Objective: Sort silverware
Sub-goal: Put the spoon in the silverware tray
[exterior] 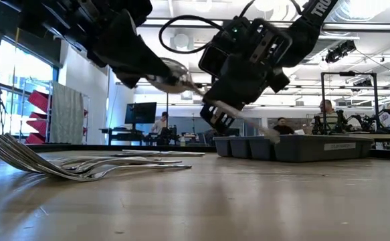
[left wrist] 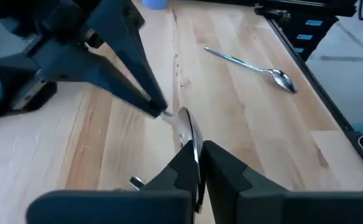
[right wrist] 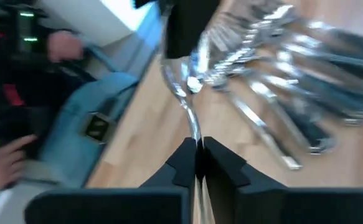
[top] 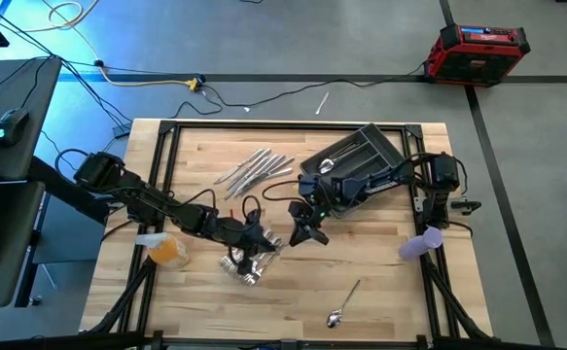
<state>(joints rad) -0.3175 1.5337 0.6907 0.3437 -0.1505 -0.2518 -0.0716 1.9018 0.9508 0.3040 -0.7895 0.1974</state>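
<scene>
Overhead, both dark grippers meet at table centre, the grey compartmented tray at one o'clock. Wristward, left gripper and right gripper both pinch one slim shiny silver spoon; one should release first

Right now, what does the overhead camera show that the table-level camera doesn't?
Only the high view shows a lone spoon near the table's front edge, a red box on the floor, and which arm is which. Only the low view shows people seated in the room behind. Both show the left gripper and right gripper meeting on one piece of silverware, the pile of forks and the tray.
</scene>
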